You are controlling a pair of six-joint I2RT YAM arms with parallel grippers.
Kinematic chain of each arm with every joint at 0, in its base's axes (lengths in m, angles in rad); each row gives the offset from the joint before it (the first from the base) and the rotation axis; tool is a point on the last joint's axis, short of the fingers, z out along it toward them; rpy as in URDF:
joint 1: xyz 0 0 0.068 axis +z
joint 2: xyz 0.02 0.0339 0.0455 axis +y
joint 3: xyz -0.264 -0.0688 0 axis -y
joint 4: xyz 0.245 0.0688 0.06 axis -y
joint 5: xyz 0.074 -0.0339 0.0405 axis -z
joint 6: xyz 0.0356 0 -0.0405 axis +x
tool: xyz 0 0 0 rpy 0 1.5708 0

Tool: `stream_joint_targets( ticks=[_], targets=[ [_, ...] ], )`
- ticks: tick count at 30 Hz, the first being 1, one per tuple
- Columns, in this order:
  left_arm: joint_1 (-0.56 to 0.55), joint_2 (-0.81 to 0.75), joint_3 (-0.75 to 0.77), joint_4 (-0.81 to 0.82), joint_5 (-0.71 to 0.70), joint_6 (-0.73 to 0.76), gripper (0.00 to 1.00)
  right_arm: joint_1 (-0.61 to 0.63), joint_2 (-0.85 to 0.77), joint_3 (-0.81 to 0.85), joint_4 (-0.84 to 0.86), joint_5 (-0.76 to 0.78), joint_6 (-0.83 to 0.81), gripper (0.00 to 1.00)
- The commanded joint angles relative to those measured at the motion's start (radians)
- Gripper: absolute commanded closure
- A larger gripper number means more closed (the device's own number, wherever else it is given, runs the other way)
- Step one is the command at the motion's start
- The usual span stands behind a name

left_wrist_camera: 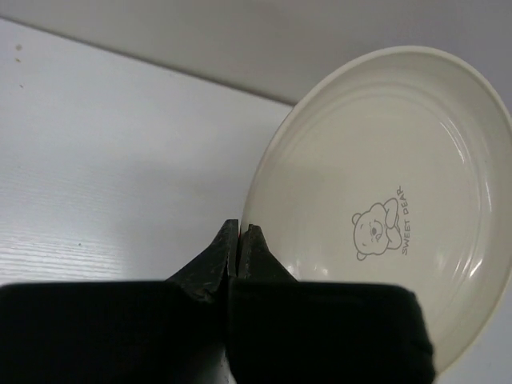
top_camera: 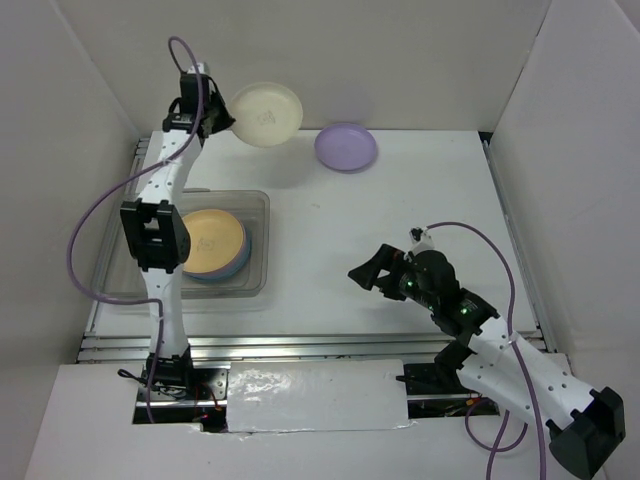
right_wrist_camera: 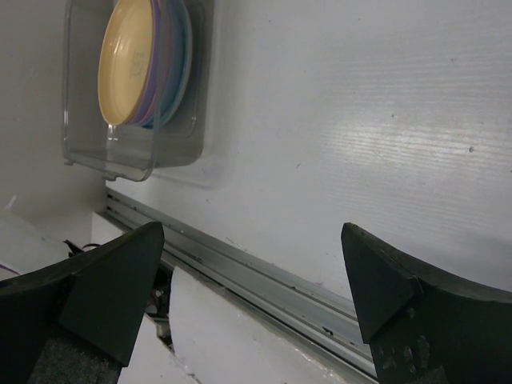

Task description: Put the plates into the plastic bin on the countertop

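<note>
A cream plate [top_camera: 267, 113] with a small bear print hangs tilted above the back left of the countertop [top_camera: 350, 240]. My left gripper [top_camera: 222, 118] is shut on its rim; in the left wrist view the left gripper [left_wrist_camera: 240, 229] pinches the edge of the cream plate [left_wrist_camera: 400, 200]. A lilac plate [top_camera: 346, 146] lies flat near the back wall. The clear plastic bin [top_camera: 264, 215] at the left holds a stack topped by an orange plate [top_camera: 208, 240]. My right gripper [top_camera: 365, 274] hovers open and empty at the right front.
White walls close in the left, back and right sides. A metal rail [top_camera: 300, 348] runs along the front edge. In the right wrist view my right gripper [right_wrist_camera: 252, 264] faces the bin [right_wrist_camera: 84, 104] and the orange plate [right_wrist_camera: 124, 64], with the rail [right_wrist_camera: 264, 276] below.
</note>
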Motion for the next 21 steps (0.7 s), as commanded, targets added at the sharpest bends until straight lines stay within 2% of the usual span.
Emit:
stream_joint_targets(
  ticks=[1,3,5,9,12,15,17,19,21],
  targets=[
    [0.029,-0.159,0.029,-0.068,-0.033,-0.075,1.00,-0.014,-0.016,0.044,-0.029,0.009,-0.022,0.00],
    [0.040,-0.277,-0.051,-0.140,-0.103,-0.098,1.00,-0.032,-0.018,0.070,-0.044,0.012,-0.036,0.00],
    [0.057,-0.416,-0.215,-0.166,-0.127,-0.112,1.00,-0.043,-0.021,0.103,-0.075,0.020,-0.054,0.00],
    [0.200,-0.709,-0.546,-0.233,-0.102,-0.144,1.00,-0.097,0.002,0.180,-0.156,-0.004,-0.103,0.00],
    [0.245,-0.852,-0.716,-0.284,-0.107,-0.155,1.00,-0.128,0.002,0.192,-0.166,-0.039,-0.119,0.00],
    [0.291,-1.063,-0.880,-0.295,-0.107,-0.162,1.00,-0.155,-0.007,0.191,-0.146,-0.087,-0.122,0.00],
    [0.308,-1.150,-1.001,-0.268,-0.102,-0.167,1.00,-0.163,-0.004,0.195,-0.140,-0.121,-0.122,0.00],
    [0.316,-1.167,-1.062,-0.206,-0.047,-0.155,1.00,-0.168,0.001,0.199,-0.141,-0.142,-0.126,0.00],
    [0.316,-1.152,-1.105,-0.212,-0.044,-0.146,1.00,-0.168,-0.004,0.203,-0.153,-0.153,-0.132,0.00]
  ],
)
